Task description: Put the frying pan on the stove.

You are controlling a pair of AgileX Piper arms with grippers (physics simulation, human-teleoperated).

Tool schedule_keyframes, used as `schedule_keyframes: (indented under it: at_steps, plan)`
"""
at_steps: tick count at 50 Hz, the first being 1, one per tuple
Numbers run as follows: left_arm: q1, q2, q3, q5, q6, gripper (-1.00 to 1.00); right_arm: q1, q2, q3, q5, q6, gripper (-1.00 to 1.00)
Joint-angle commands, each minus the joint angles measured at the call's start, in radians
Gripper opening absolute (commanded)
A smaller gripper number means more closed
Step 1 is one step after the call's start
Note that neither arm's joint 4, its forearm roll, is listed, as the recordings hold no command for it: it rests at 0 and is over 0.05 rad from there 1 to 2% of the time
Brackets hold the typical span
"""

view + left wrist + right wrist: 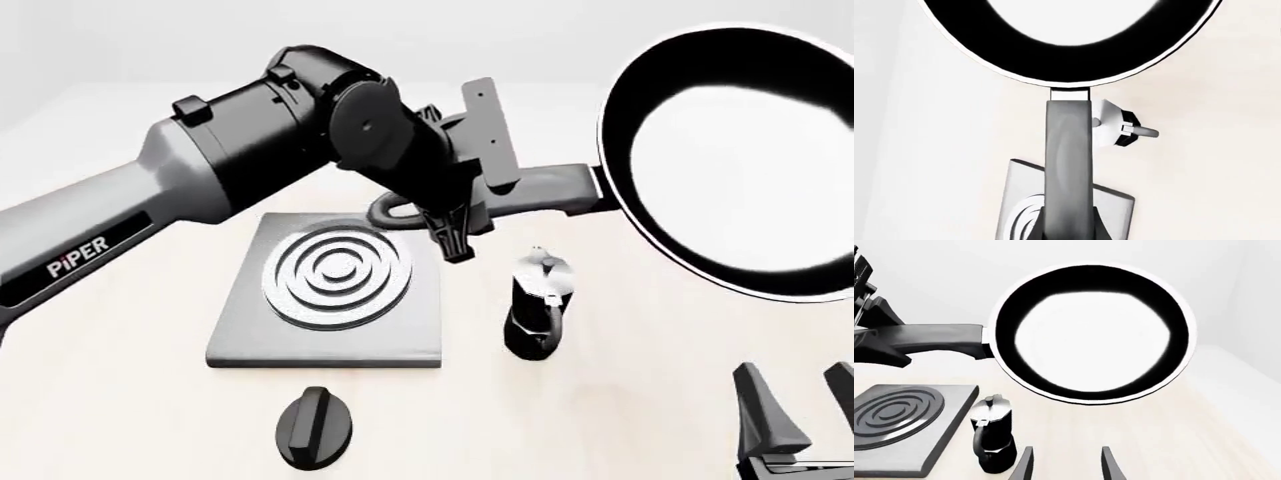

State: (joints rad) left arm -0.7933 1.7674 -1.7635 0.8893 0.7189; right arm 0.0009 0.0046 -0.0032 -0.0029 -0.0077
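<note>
**Currently: pan airborne, held by its handle end**

Left gripper is clamped on the handle of the pan, near the far end from the bowl. The pan hangs in the air, well above the table and off to the right of the stove; it touches nothing below. Its bowl tilts toward the front camera, showing the glossy inside. A moka pot stands upright just beside the stove's right edge, under the handle. A knob lies near the stove's front edge.

Right gripper sits low by the table's near right, fingers apart, holding nothing.

Assessment: the pan looks rigid and probably heavy at the bowl, so a grip this far out on the handle invites sagging or rotation in the jaws. The glossy finish suggests a slippery hold. A grip nearer the bowl would carry better. Swinging left risks clipping the pot.
</note>
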Motion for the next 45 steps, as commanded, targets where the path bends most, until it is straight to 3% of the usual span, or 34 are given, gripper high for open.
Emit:
schedule_keyframes:
  at_steps: [1,15,17,31,45]
  plan:
    - [0.048,-0.025,-0.058,-0.018,-0.002,-1.0,0.0,0.0,0.0,0.0,0.0,1.0]
    - [0.09,-0.024,-0.074,0.016,-0.099,-1.0,0.0,0.0,0.0,0.0,0.0,1.0]
    - [0.114,-0.03,-0.048,0.006,-0.082,-1.0,0.0,0.0,0.0,0.0,0.0,1.0]
    - [0.193,-0.114,0.082,-0.032,-0.155,-1.0,0.0,0.0,0.0,0.0,0.0,1.0]
    - [0.269,-0.244,0.236,-0.067,-0.179,-1.0,0.0,0.0,0.0,0.0,0.0,1.0]
